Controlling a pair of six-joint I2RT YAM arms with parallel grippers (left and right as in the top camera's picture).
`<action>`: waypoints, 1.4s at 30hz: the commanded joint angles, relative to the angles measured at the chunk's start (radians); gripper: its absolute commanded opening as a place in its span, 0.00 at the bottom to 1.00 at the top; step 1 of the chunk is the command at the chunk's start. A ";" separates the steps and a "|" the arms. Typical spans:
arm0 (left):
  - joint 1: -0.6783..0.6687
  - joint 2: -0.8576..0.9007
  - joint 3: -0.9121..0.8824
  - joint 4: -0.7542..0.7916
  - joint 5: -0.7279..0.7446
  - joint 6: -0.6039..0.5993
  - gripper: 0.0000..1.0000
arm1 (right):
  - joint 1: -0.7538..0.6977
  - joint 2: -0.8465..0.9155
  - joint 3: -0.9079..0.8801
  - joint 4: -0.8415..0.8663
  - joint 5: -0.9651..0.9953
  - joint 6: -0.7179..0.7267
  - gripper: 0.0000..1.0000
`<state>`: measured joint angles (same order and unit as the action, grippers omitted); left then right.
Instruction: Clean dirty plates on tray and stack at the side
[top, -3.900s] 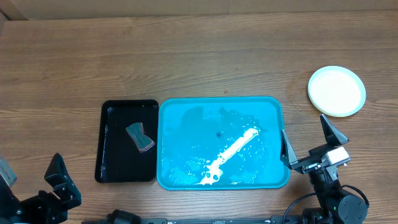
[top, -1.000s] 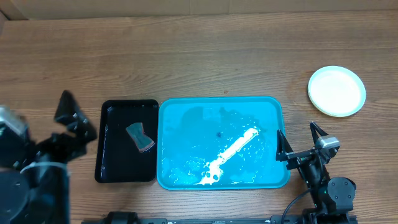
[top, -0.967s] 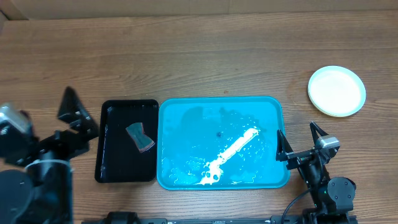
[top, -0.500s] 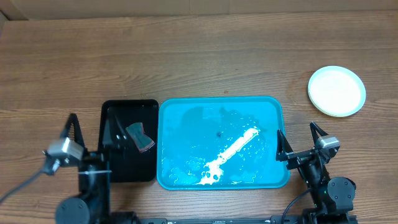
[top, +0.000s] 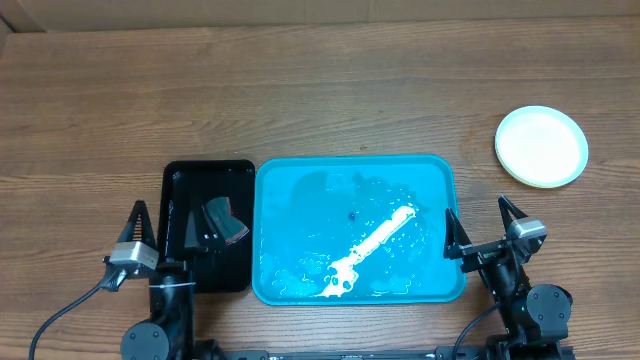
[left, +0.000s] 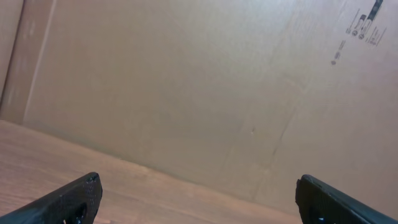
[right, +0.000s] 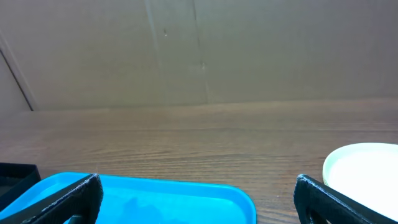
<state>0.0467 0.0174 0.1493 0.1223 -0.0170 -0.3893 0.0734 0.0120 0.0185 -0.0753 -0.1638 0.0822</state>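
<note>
Left gripper (top: 162, 228) has swung in toward the black tray, wide, empty. Right gripper (top: 477, 228), wide too, is nearer the plates (top: 541, 146), stacked toward the right edge, off the tray (top: 300, 200).

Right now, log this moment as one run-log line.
left gripper: open, empty | right gripper: open, empty | bright blue rectangular plastic tray: wet-looking, no plates | round pale plastic plate: apart from tray
</note>
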 joint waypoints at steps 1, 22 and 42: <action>0.007 -0.014 -0.074 0.052 0.014 0.000 1.00 | 0.006 -0.009 -0.011 0.005 0.010 0.000 1.00; 0.025 -0.014 -0.145 -0.198 0.008 -0.022 1.00 | 0.006 -0.009 -0.011 0.005 0.010 0.000 1.00; 0.025 -0.013 -0.145 -0.200 0.014 0.004 1.00 | 0.006 -0.009 -0.011 0.006 0.010 0.000 1.00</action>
<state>0.0662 0.0151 0.0086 -0.0792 -0.0143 -0.3923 0.0738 0.0120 0.0185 -0.0746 -0.1642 0.0818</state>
